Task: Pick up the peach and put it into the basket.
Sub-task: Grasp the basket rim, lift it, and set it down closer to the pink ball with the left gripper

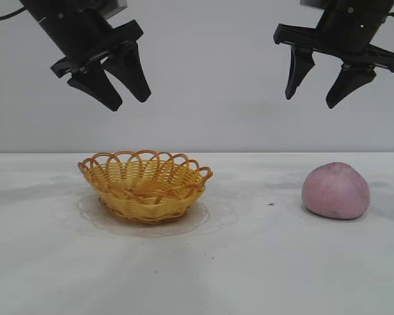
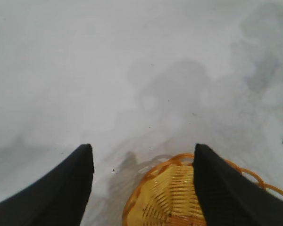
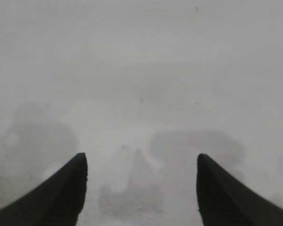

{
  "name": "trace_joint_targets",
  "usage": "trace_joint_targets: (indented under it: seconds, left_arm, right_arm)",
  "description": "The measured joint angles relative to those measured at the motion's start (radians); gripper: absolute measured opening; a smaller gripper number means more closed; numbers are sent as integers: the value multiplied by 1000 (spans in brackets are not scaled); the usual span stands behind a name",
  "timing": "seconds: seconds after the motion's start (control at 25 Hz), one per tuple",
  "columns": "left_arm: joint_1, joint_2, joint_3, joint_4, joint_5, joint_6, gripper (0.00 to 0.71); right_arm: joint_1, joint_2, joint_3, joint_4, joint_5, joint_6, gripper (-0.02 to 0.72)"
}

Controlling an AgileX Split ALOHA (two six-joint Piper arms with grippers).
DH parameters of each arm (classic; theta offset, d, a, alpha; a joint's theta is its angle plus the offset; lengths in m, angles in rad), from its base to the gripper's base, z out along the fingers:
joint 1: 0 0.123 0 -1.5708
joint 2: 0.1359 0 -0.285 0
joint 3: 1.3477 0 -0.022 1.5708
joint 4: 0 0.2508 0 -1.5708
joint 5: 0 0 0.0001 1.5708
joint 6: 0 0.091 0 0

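Peach (image 1: 335, 191) sits on the table (image 1: 249, 262), well right of the basket (image 1: 145, 186); right gripper (image 1: 317, 98) hangs high above it, part open, empty. Left wrist: left gripper (image 2: 142, 165) open over basket rim. Right wrist shows no peach, so I risk descending off-centre and nudging it.

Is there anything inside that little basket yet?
Nothing shows above the basket rim, and the left wrist view shows only bare weave. Its near wall and a finger hide part of the floor. The peach sits on the table.
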Motion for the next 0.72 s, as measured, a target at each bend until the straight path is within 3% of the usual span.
trace_joint_targets:
  seconds: [0.6, 0.72]
  left_arm:
    - [0, -19, 0, 27, 4, 0, 456]
    - [0, -19, -11, 48, 52, 0, 456]
  right_arm:
    - [0, 0, 0, 0, 0, 0, 425]
    - [0, 0, 0, 0, 0, 0, 425]
